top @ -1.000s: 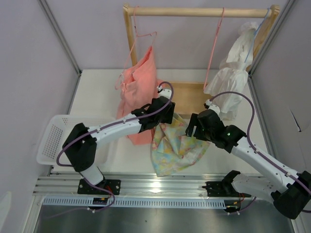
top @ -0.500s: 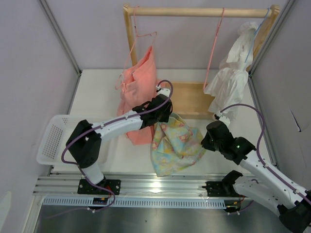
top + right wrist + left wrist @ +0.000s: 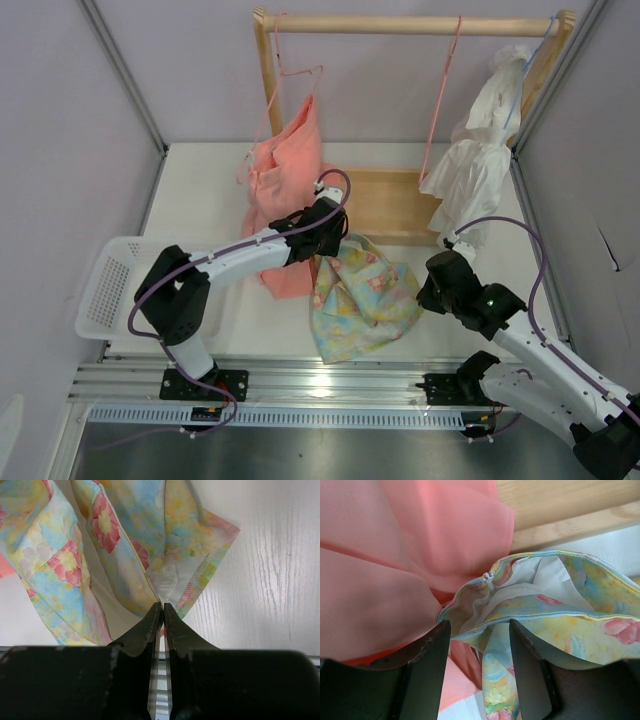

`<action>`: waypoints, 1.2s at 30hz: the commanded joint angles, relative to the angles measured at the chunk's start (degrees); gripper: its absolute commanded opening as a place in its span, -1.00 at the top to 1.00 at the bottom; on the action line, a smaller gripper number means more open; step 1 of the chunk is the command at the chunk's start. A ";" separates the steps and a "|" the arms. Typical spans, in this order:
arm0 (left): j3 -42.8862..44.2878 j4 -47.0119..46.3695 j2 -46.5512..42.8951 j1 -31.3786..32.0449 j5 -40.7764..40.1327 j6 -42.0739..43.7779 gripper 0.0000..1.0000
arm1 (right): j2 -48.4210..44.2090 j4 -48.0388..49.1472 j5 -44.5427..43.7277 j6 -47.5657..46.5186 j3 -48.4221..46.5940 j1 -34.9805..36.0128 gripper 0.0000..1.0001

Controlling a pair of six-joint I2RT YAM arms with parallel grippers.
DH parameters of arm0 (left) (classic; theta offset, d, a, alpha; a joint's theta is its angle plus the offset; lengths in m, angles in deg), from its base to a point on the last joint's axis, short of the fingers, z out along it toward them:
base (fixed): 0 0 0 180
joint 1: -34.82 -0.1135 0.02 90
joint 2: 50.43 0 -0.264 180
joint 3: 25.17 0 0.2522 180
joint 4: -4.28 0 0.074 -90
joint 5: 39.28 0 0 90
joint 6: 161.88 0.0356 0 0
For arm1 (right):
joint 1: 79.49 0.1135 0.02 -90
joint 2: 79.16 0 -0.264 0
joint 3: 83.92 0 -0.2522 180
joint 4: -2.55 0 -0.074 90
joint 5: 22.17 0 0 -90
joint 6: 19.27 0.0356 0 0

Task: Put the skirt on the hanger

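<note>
Two arms, both bent in toward the middle.
Left gripper point(image 3: 479, 626) reaches far forward, jaws apart; right gripper point(image 3: 161, 608) sits nearer, fingers pressed together.

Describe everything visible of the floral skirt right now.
The skirt is thin pastel floral cloth, green, yellow and blue with pink flowers, white inside. Crumpled, it stretches between the arms: the right gripper is shut on one edge, its waistband lies between the left gripper's parted fingers, brushing the salmon garment.
</note>
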 commanded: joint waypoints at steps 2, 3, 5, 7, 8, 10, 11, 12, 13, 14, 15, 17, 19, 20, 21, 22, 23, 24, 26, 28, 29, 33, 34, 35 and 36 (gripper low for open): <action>0.12 2.34 -1.18 -0.34 -1.76 1.21 -0.11 | -0.29 0.80 -0.23 0.31 0.41 -0.27 0.78; -0.32 2.51 -1.36 -0.34 -2.03 1.30 -0.09 | -0.47 0.72 -0.14 0.40 0.50 -0.36 0.78; -0.85 2.43 -2.67 -0.34 -2.55 1.47 -0.09 | -0.56 0.72 -0.31 0.40 0.59 -0.36 0.78; -1.47 2.34 -3.73 -0.34 -3.26 1.56 -0.09 | -0.56 0.98 -0.14 0.40 0.68 -0.36 0.78; -1.47 2.51 -4.78 -0.34 -3.43 1.47 -0.09 | -0.47 1.15 -0.05 0.40 0.68 -0.36 0.78; -0.86 2.86 -5.58 -0.34 -4.14 1.30 -0.11 | -0.12 1.42 0.12 0.22 0.59 -0.36 0.78; -0.94 2.95 -6.02 -0.34 -4.49 1.21 -0.12 | -0.12 1.51 0.21 0.22 0.59 -0.36 0.78; -0.59 3.04 -6.19 -0.43 -4.58 0.95 -0.14 | -0.03 1.77 0.21 0.14 0.68 -0.36 0.78; -0.33 2.78 -6.37 -0.43 -3.97 0.68 -0.17 | 0.14 1.77 0.30 0.22 0.77 -0.45 0.78; -0.24 2.43 -6.72 -0.34 -2.74 0.59 -0.18 | 0.15 1.86 0.39 0.14 0.85 -0.45 0.78; -0.32 2.17 -7.59 -0.34 -2.30 0.24 -0.19 | 0.15 2.03 0.39 0.13 0.94 -0.45 0.78; 0.37 1.81 -7.95 -0.43 -2.12 -0.37 -0.24 | 0.23 2.21 0.30 0.13 1.12 -0.36 0.78; 1.08 2.60 -6.99 -0.43 -2.99 -0.46 -0.25 | 0.15 2.12 0.39 0.13 1.29 -0.36 0.79; 2.21 3.04 -6.38 -0.60 -3.52 -0.55 -0.25 | 0.06 2.30 0.39 0.13 1.38 -0.45 0.78; 3.62 3.65 -4.63 -0.69 -4.57 -1.07 -0.25 | 0.06 2.39 0.48 0.13 1.38 -0.45 0.78; 4.59 3.66 -3.83 -1.13 -4.58 -1.34 -0.26 | -0.03 2.39 0.48 0.05 1.38 -0.54 0.79; 4.95 3.40 -2.95 -1.48 -4.23 -1.60 -0.26 | 0.06 2.39 0.48 0.05 1.47 -0.54 0.78; 6.25 3.39 -2.07 -1.75 -2.92 -2.30 -0.24 | 0.14 2.47 0.48 -0.04 1.38 -0.54 0.78; 7.40 4.35 1.09 -2.19 -2.29 -3.01 -0.21 | 0.23 2.47 0.57 -0.13 1.29 -0.63 0.78; 8.29 4.27 2.67 -2.45 -3.08 -4.06 -0.20 | 0.06 2.47 0.57 -0.30 1.21 -0.71 0.78; 8.29 3.75 2.85 -2.54 -2.74 -4.24 -0.19 | -0.03 2.39 0.65 -0.39 1.21 -0.71 0.79; 8.12 4.97 3.65 -2.71 -2.29 -4.33 -0.12 | -0.73 1.69 0.57 -0.66 1.12 -1.06 0.79; 7.07 4.80 3.30 -2.71 -2.21 -4.33 -0.11 | -1.08 1.60 0.57 -0.74 1.20 -1.15 0.79; 5.49 4.63 2.16 -2.71 -2.03 -4.33 -0.11 | -1.26 1.68 0.74 -0.66 1.29 -1.33 0.79; 4.69 4.01 1.46 -2.71 -1.94 -4.42 -0.08 | -1.35 1.68 0.92 -0.74 1.29 -1.50 0.79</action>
